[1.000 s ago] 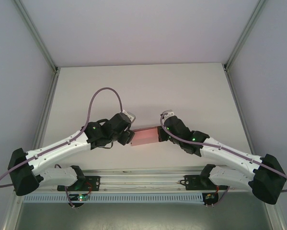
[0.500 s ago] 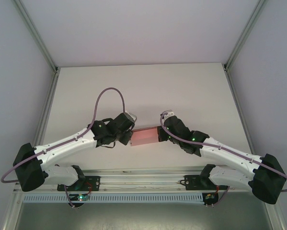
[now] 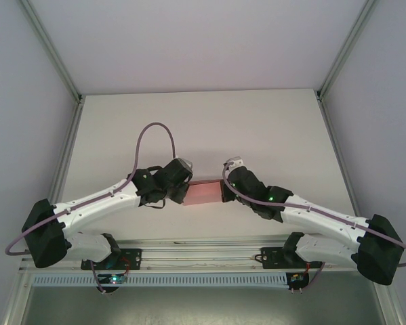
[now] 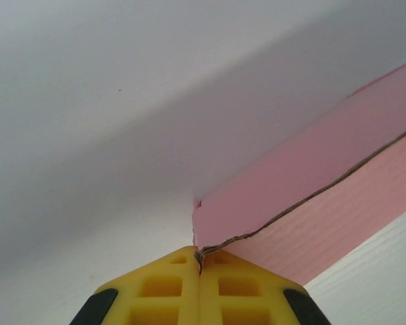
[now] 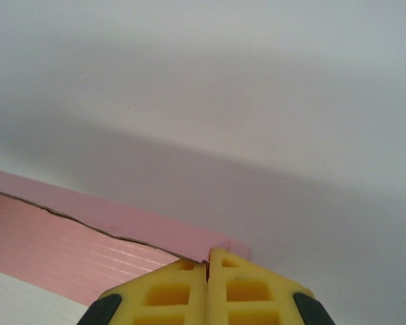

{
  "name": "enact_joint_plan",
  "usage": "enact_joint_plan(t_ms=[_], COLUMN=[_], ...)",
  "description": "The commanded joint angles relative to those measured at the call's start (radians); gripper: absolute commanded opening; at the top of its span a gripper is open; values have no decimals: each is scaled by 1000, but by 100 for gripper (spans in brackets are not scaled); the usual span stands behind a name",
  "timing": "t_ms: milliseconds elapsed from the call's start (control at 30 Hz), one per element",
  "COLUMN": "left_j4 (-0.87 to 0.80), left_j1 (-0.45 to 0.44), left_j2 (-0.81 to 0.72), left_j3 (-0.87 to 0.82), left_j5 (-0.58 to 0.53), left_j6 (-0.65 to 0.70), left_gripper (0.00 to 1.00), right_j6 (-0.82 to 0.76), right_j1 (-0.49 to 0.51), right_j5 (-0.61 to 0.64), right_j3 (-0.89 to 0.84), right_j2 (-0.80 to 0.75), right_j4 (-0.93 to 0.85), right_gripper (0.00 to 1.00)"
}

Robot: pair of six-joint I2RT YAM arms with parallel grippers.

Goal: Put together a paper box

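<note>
The pink paper box [image 3: 203, 192] is held up in the air between the two arms near the table's front. My left gripper [image 3: 183, 193] is shut on its left end; in the left wrist view the yellow fingertips [image 4: 182, 271] pinch the card's edge at the corner of the paper box [image 4: 304, 196]. My right gripper [image 3: 224, 191] is shut on the right end. The right wrist view has its gripper [image 5: 208, 264] clamped on the card's edge, with the paper box [image 5: 87, 237] running off to the left.
The white table [image 3: 203, 128] stretches behind the box toward the back wall. Metal frame posts [image 3: 53, 54] rise at the table's back corners. A rail with the arm bases [image 3: 203, 254] runs along the near edge.
My left gripper has closed onto the box's left end and the left arm has shifted slightly. The right gripper kept its hold; the box moved a little to the left.
</note>
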Motion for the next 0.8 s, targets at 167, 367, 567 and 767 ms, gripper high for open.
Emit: enact_joint_plan(t_ms=[167,367,567,767], left_j4=[-37,25,-14,-19], left_j1=[101,213,232,281], left_j2=[-2,-9,7,65], left_j3=[49,29,64,75], left_j5=[191,422,473,603], left_j6=[-188,-277,-284,-346], left_gripper=[0,0,0,0], right_j6=[-17,-17,-22,-16], right_j1=[97,137,140,141], right_j5=[74,110,114,104], right_j3=[-12,-1,2,4], right_j2=[49,89,99,117], right_j4=[-32,-38,-42,-42], right_gripper=[0,0,0,0])
